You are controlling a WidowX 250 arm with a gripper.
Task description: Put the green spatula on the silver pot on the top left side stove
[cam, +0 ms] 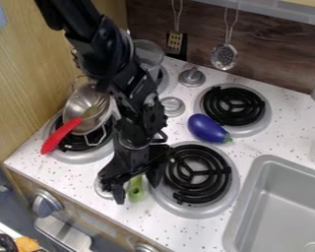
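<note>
Much of the green spatula (136, 193) hides behind the black gripper (135, 190)

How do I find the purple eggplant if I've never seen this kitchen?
From the gray sink, look to the two black burners nearest it. The eggplant lies between them: plump, purple and green-tipped, while they're flat coils.
</note>
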